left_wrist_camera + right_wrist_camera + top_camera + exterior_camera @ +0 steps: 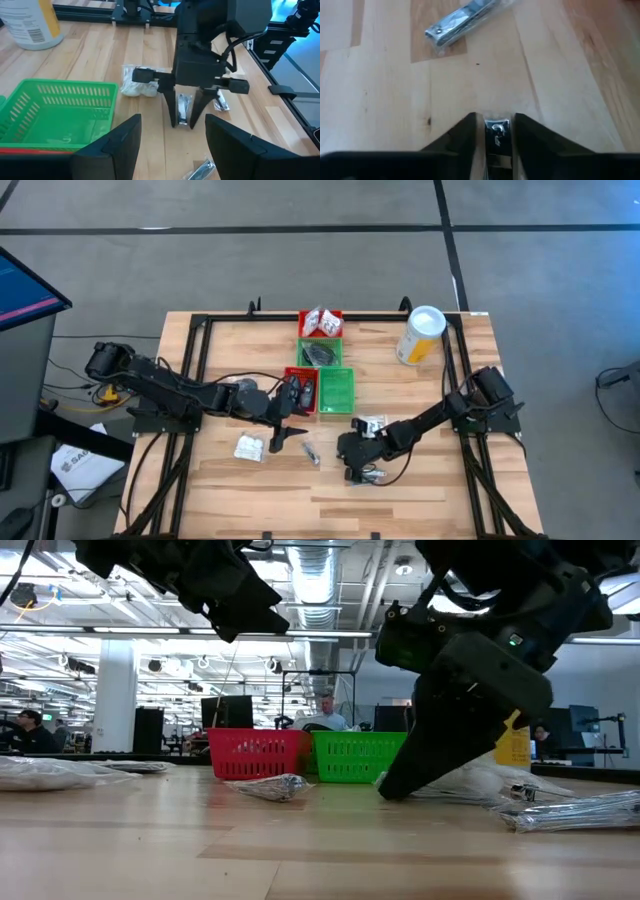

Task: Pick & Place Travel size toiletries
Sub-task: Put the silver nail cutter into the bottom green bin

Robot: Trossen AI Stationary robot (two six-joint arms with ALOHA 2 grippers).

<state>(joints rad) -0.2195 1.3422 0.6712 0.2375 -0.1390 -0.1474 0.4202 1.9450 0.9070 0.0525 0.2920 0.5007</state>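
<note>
The table (420,480) is pale wood with darker grain streaks and a black frame along its edges; the baskets on it alternate red (321,322) and bright green (336,390), their walls a fine mesh. The canister (420,335) is yellow with a white lid; the sachet (249,447) is white; the wrapped piece (461,22) is shiny silver under clear film; both arms are black.

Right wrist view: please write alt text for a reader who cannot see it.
The right gripper points down at a wooden table, its two dark fingers on either side of a small silvery packet. A second silvery packet lies farther away on the wood.
</note>
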